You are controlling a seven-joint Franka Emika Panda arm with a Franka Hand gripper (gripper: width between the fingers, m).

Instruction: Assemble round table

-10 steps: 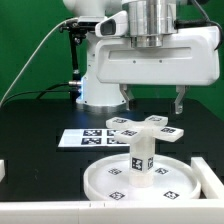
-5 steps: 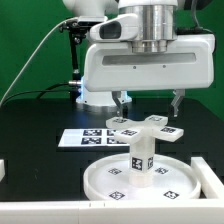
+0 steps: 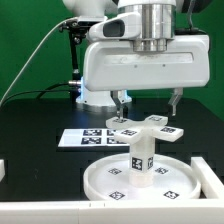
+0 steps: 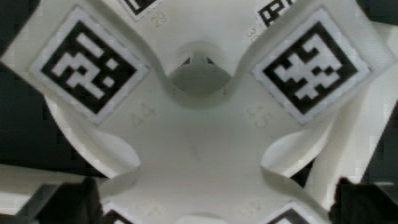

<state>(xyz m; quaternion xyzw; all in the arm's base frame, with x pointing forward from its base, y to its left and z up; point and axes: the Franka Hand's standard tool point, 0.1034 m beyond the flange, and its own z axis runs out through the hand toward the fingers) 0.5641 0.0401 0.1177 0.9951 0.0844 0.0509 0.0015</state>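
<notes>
The round disc [image 3: 96,180] lies flat at the front of the black table. The short leg [image 3: 141,162] stands upright in its middle. The cross-shaped base [image 3: 148,128] sits on top of the leg, tags facing up. My gripper [image 3: 150,106] is open just above the base, one finger on each side of it, and holds nothing. In the wrist view the cross base [image 4: 199,110] fills the picture. My gripper [image 4: 205,208] shows there only as dark fingertips [image 4: 71,205] at either side of the base.
The marker board [image 3: 80,138] lies behind the disc toward the exterior view's left. White rails stand at the table's front edge [image 3: 60,208] and at the exterior view's right [image 3: 208,172]. The arm's white base [image 3: 95,92] stands at the back.
My gripper has come down toward the cross base, its fingers still open. The table parts have not moved.
</notes>
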